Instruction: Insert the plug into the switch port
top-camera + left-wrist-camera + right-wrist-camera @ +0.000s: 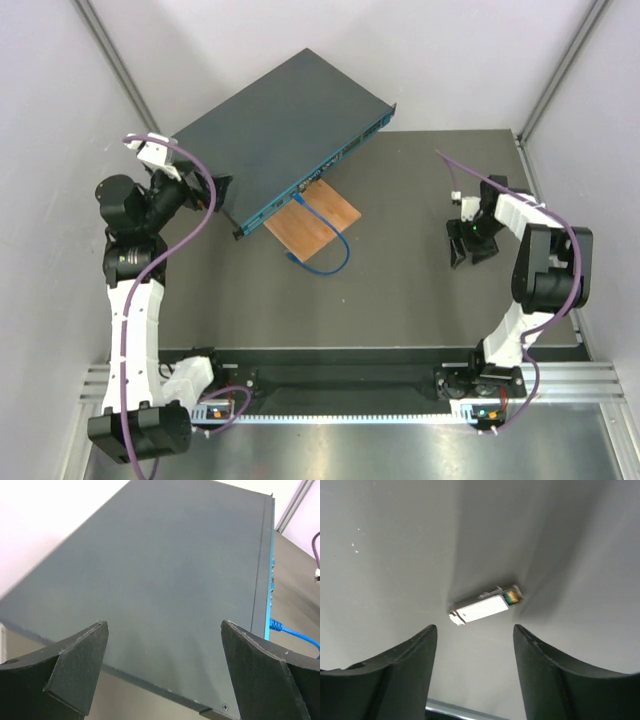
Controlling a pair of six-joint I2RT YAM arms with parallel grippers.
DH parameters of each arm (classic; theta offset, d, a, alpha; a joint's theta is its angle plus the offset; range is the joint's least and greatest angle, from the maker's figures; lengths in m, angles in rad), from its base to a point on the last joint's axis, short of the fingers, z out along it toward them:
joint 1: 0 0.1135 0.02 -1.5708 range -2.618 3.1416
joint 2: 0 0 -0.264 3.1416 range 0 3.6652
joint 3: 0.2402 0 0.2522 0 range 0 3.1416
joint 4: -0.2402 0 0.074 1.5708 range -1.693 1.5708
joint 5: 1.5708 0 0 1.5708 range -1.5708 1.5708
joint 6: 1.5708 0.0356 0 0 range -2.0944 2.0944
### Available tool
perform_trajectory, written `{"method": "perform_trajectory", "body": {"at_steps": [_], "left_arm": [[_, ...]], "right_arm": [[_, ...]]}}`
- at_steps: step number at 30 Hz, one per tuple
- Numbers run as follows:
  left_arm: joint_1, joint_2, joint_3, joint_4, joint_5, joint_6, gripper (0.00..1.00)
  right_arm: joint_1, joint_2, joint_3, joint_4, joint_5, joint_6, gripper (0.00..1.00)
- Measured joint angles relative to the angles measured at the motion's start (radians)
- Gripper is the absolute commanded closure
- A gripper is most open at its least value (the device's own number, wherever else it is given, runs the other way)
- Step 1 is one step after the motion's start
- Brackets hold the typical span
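The switch [280,130] is a large dark blue-teal box lying slantwise at the back left, its lighter port face [330,160] turned to the right. It fills the left wrist view [165,570]. My left gripper [215,195] is open and empty at the switch's near-left end, its jaws [164,625] wide apart over the top edge. The plug [485,607], a small silver-white module with a green-gold end, lies on the grey table. My right gripper [475,627] is open just above and short of it, touching nothing. In the top view the right gripper [466,252] hides the plug.
A small brown wooden board [312,220] lies under the switch's front. A blue cable [328,245] is plugged into the port face and loops over the board; it also shows in the left wrist view [295,632]. White walls enclose the table.
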Motion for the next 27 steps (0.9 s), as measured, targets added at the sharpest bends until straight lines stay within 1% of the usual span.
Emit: {"method": "perform_trajectory", "body": {"at_steps": [7,11,15,18,19,21,22,24,25,27], "left_arm": [[-0.034,0.020,0.048,0.002,0.000,0.065,0.01],[-0.055,0.038,0.055,0.005,-0.002,0.077,0.02],[-0.076,0.054,0.060,0.006,-0.008,0.089,0.02],[-0.089,0.061,0.062,0.007,-0.013,0.090,0.02],[-0.095,0.063,0.062,0.007,-0.014,0.090,0.02],[-0.107,0.066,0.063,0.007,-0.016,0.090,0.02],[-0.113,0.068,0.063,0.007,-0.017,0.090,0.02],[-0.127,0.072,0.063,0.007,-0.019,0.090,0.02],[-0.131,0.073,0.063,0.007,-0.020,0.090,0.02],[-0.137,0.076,0.063,0.007,-0.023,0.089,0.02]], "right_arm": [[0.050,0.013,-0.042,0.050,0.003,0.071,0.46],[0.087,0.012,-0.046,0.077,0.026,0.090,0.54],[0.112,0.012,-0.047,0.099,0.053,0.097,0.56],[0.115,0.012,-0.047,0.116,0.072,0.103,0.52],[0.116,0.012,-0.047,0.124,0.079,0.105,0.53],[0.117,0.012,-0.047,0.137,0.092,0.107,0.59],[0.117,0.012,-0.047,0.141,0.098,0.108,0.68],[0.117,0.015,-0.045,0.154,0.112,0.109,0.75],[0.117,0.017,-0.044,0.157,0.115,0.110,0.82],[0.116,0.019,-0.040,0.159,0.117,0.103,0.89]]}}
